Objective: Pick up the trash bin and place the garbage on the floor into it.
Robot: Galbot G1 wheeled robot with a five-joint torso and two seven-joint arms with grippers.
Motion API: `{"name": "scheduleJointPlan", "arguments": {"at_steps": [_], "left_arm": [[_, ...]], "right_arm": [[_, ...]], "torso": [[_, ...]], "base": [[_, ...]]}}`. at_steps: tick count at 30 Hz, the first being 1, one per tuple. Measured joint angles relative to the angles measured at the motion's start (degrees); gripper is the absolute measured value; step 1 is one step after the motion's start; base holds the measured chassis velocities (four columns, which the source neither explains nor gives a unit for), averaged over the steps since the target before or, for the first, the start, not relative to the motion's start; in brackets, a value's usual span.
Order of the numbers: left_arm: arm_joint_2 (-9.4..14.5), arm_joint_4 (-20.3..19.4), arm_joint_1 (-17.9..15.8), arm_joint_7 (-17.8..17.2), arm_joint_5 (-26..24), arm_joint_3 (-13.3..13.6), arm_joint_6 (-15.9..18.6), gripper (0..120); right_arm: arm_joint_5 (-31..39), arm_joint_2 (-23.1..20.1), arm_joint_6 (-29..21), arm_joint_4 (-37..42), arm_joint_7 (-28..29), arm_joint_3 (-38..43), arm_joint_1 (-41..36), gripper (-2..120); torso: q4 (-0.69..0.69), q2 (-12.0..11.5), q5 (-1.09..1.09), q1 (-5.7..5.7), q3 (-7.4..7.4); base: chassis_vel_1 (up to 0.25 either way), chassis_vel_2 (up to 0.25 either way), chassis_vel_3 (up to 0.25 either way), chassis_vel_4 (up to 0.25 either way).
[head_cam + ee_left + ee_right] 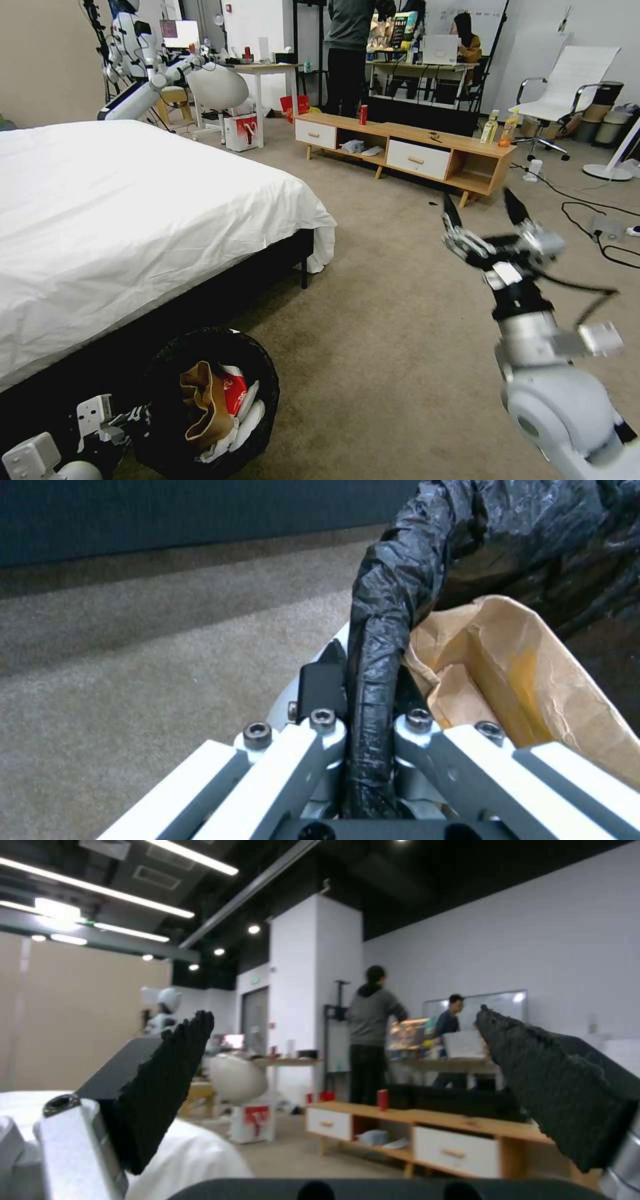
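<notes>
Left tool (363, 730) clamps the trash bin (387, 630) rim — right tool (485, 210) wide, empty.

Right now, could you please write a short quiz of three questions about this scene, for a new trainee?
1. True or false: the left gripper grips the rim of the trash bin.
2. Which lies inside the bin? A) crumpled brown paper bag B) yellow drink bottle C) white box
3. Fill in: the right gripper is raised over the carpet, its jaws ____.

Key: 1 true; 2 A; 3 open
</notes>
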Motion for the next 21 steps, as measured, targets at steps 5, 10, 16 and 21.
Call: {"name": "scheduleJointPlan", "arguments": {"at_steps": [5,10,16,21], "left_arm": [[-1.4,-0.6,1.0,2.1,4.0,0.9,-0.3,3],[-2.6,-0.9,1.2,3.4,7.3,1.0,-1.1,3],[-3.4,-1.3,1.8,4.9,10.3,1.1,-1.7,3],[-3.6,-1.7,2.1,5.2,10.9,1.0,-1.8,3]], "right_arm": [[-3.9,2.8,0.6,2.0,-1.0,5.5,-6.1,99],[-11.2,5.1,0.0,3.6,-0.1,8.4,-10.4,97],[-17.3,8.8,-0.1,4.9,1.2,9.6,-14.6,94],[-18.5,10.5,0.2,5.1,1.2,10.2,-15.5,96]], "torso": [[0.03,0.0,-0.02,0.0,0.0],[0.01,0.0,-0.02,0.0,0.0],[0.01,0.0,-0.02,0.0,0.0],[0.02,0.0,-0.02,0.0,0.0]], "base": [[0.0,0.0,0.0,0.0],[0.0,0.0,0.0,0.0],[0.0,0.0,0.0,0.0],[-0.032,-0.028,-0.032,-0.038]]}}
